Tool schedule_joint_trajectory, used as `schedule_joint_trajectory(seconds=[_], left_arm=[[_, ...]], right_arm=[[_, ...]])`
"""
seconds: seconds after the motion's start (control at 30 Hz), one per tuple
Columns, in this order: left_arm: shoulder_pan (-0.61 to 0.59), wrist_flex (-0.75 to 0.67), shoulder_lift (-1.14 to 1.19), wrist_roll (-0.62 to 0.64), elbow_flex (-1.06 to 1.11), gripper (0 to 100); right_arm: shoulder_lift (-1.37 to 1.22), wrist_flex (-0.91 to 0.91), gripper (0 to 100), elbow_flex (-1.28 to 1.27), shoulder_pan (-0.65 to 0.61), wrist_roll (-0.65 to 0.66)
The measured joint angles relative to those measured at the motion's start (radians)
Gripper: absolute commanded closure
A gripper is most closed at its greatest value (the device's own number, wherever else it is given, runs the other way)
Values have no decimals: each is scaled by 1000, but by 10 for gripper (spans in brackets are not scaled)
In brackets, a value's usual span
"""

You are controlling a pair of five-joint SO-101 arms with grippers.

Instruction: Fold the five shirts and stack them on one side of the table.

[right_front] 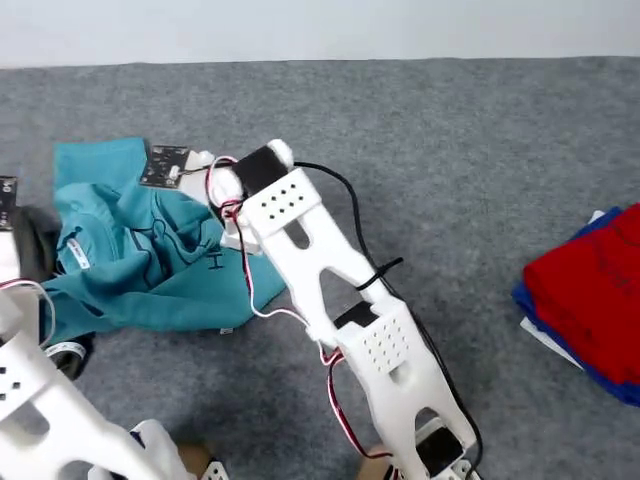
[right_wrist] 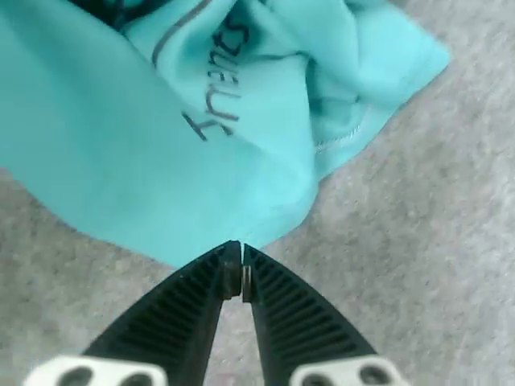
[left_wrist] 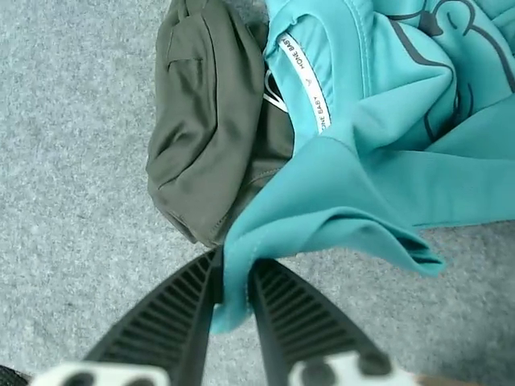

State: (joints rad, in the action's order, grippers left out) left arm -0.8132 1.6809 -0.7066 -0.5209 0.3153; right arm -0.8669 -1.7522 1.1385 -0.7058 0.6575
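Left claw (left_wrist: 235, 277) is pinching an edge of the teal shirt (left_wrist: 378, 185), which is lying crumpled on the grey table (left_wrist: 72, 201) and overlapping an olive shirt (left_wrist: 209, 129). Right claw (right_wrist: 234, 261) is sitting closed, its tips at the teal hem; I cannot tell whether any cloth is caught.

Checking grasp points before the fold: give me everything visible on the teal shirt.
The teal shirt lies crumpled and unfolded on the grey table, left side in the high view. Soft knit cloth, dark line print and lettering, white neck label. It partly covers an olive garment. The left gripper pinches a corner fold; the right gripper is shut near another edge, grip on cloth unclear.
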Motion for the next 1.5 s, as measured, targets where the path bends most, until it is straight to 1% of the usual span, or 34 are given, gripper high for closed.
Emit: schedule_joint_trajectory(seconds=[0.07, 0.13, 0.23, 0.37, 0.57, 0.73, 0.83, 1.13, 1.2, 1.37, 1.5], left_arm=[[0, -3, 0, 0, 0, 997], [0, -6, 0, 0, 0, 997], [0, -8, 0, -2, 0, 997], [0, -14, 0, -2, 3, 997], [0, -34, 0, -2, 3, 997], [0, -37, 0, -2, 3, 997], [0, -37, 0, -2, 3, 997], [0, -37, 0, -2, 3, 997], [0, -37, 0, -2, 3, 997], [0, -37, 0, -2, 3, 997], [0, -37, 0, -2, 3, 997]], right_arm=[[0, -2, 876, -46, 15, -9], [0, -2, 828, -97, 20, -58], [0, -2, 794, -183, 18, -115], [60, -2, 790, -311, -6, -127], [100, -2, 790, -466, -107, -104], [100, -2, 790, -488, -143, -98], [100, 15, 790, -491, -161, -66], [14, 216, 794, -489, -166, -2], [0, 245, 810, -462, -153, -2], [-44, 273, 983, -345, -114, 6], [-54, 256, 988, -264, -68, 52]])
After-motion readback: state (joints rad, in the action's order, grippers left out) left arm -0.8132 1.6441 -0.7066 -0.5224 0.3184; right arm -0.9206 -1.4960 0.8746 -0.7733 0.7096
